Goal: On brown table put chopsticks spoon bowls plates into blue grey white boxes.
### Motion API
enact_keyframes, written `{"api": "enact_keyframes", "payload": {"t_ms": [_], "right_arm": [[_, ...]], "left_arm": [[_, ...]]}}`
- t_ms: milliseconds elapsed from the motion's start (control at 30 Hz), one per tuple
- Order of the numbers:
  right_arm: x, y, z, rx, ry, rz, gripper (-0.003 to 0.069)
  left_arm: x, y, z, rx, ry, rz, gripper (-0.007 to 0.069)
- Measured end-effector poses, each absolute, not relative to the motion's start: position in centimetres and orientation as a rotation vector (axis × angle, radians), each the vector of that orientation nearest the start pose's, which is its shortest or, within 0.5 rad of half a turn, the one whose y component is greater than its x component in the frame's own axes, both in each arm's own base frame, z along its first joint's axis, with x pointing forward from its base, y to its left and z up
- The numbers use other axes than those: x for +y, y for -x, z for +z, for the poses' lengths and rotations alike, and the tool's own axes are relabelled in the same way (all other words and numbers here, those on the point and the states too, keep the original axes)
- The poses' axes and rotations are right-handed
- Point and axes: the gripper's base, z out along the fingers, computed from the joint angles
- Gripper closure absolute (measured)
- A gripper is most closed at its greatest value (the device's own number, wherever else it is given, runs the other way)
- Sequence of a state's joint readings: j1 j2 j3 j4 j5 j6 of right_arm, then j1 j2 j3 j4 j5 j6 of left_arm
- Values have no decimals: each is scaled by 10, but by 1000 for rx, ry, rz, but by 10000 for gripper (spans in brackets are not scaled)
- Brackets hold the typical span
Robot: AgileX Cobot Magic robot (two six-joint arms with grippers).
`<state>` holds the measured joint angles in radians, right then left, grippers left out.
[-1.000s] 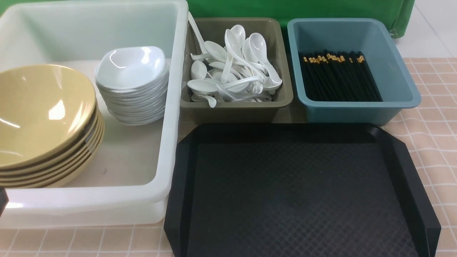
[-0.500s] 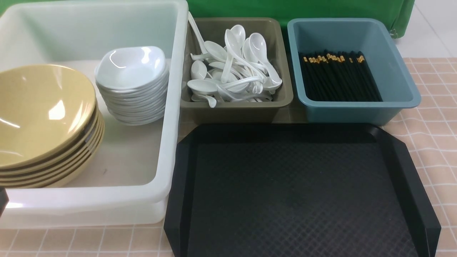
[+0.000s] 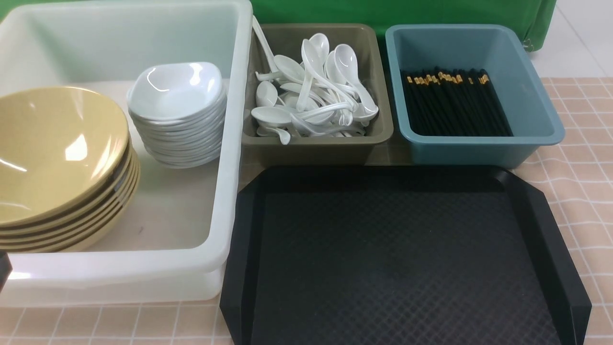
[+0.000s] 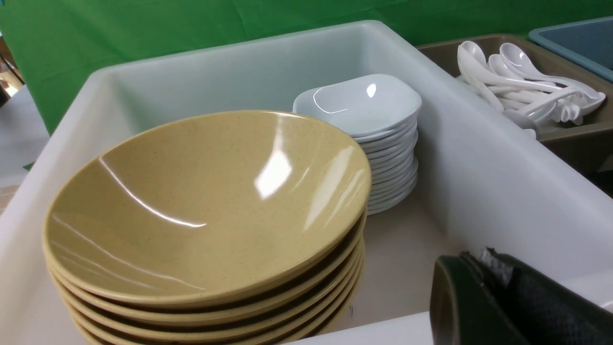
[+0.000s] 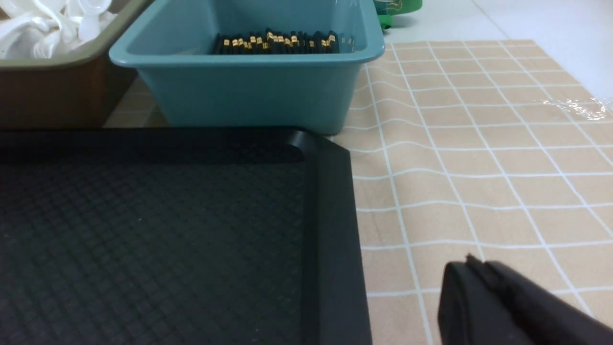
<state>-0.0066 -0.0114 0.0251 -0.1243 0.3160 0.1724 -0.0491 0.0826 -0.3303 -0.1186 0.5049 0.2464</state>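
Observation:
Stacked yellow bowls (image 3: 57, 158) (image 4: 206, 201) and stacked white plates (image 3: 176, 91) (image 4: 359, 103) sit in the white box (image 3: 230, 158) (image 4: 488, 182). White spoons (image 3: 311, 91) (image 4: 522, 86) fill the olive-grey box (image 3: 311, 148). Black chopsticks (image 3: 455, 103) (image 5: 282, 43) lie in the teal-blue box (image 3: 479, 151) (image 5: 249, 91). My left gripper (image 4: 471, 261) is shut and empty over the white box's near rim. My right gripper (image 5: 471, 263) is shut and empty above the checked cloth (image 5: 479, 158), beside the tray.
An empty black textured tray (image 3: 397, 258) (image 5: 143, 230) lies in front of the olive and blue boxes. A green backdrop (image 3: 392, 12) stands behind the boxes. Checked cloth (image 3: 584, 143) shows to the right of the tray.

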Motion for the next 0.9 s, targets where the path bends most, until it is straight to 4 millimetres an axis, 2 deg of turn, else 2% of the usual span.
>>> {"api": "enact_keyframes", "payload": {"t_ms": [267,433,567,733,900], "right_arm": [[-4,-54,177,1809,-82,-1,610],[-4,-54,177,1809,-82,-1,610],[-4,-54,177,1809,-82,-1,610],[-4,-54,177,1809,-82,-1,610],[-4,-54,177,1809,-82,-1,610]], "left_arm": [[-7,-45,258,1745,-202,16,622],[-3,-53,224,1626,-128,50,622],[2,-56,194,1638,-14,65,622],[2,-55,184,1735,55,23,622],[2,-54,177,1807,28,39,622]]}}
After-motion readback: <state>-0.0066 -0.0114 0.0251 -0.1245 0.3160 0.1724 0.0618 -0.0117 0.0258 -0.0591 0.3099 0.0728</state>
